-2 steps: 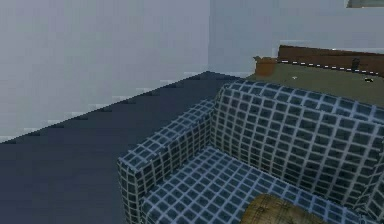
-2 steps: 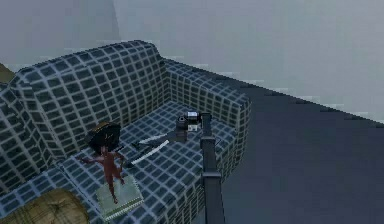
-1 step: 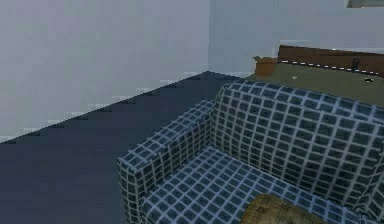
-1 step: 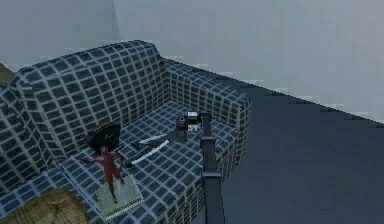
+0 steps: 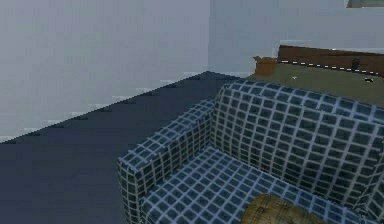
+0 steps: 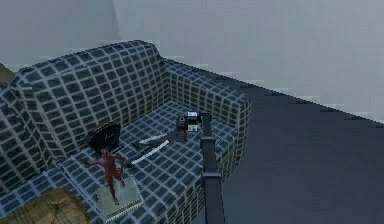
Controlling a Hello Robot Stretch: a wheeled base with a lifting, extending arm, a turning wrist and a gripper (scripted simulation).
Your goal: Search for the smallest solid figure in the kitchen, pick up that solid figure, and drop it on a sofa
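A small reddish solid figure (image 6: 108, 168) stands upright on a pale base on the seat of a blue-and-white checked sofa (image 6: 90, 80) in the arm side view. A dark object (image 6: 103, 134) sits just behind it and a yellowish woven cushion (image 6: 45, 207) lies near its base. The end effector (image 6: 150, 149) reaches over the same seat, near the figure on the view's right. With upholstery directly behind its fingers, it cannot be told whether it holds anything or how the fingers are set. If this is the figure sought, the task looks close to done, but risks remain. The tall, narrow piece on soft upholstery could topple if the arm (image 6: 209, 175) brushes it when it pulls back. It could also tip off the seat's front edge to the dark floor (image 6: 300, 150). The arm extends straight from the view's bottom edge across the seat's front, with the end effector angled off its far end toward the figure.
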